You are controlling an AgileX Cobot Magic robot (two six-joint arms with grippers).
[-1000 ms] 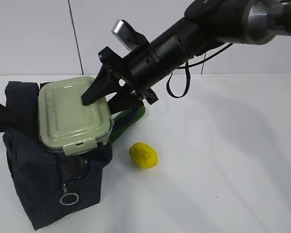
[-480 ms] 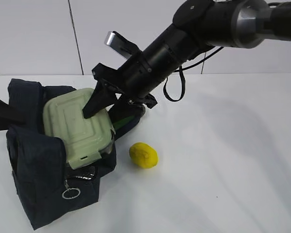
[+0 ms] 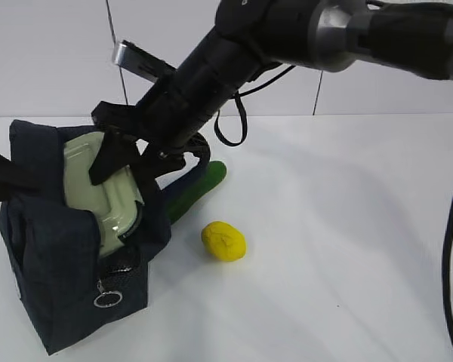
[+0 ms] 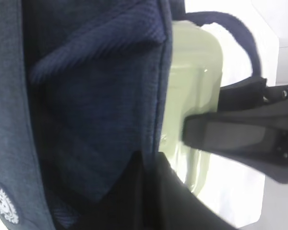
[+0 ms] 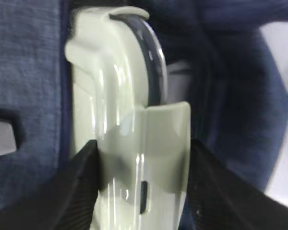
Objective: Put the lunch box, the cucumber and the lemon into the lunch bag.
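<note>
Jaws of the right gripper (image 5: 143, 189) clamp the lunch box (image 3: 98, 188), tilted half inside the lunch bag (image 3: 53, 249), while the left gripper's closed jaws pinch the bag's rim, cucumber (image 3: 200, 188) and lemon (image 3: 223, 241) lying beside it.

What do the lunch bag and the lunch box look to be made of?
Lunch bag: soft dark navy woven fabric, matte; it folds and sags, and the weave shows in the left wrist view. Its ring pull looks like shiny metal.
Lunch box: glossy pale green lid, probably plastic, with highlights; the base looks clear, plastic or glass.
</note>
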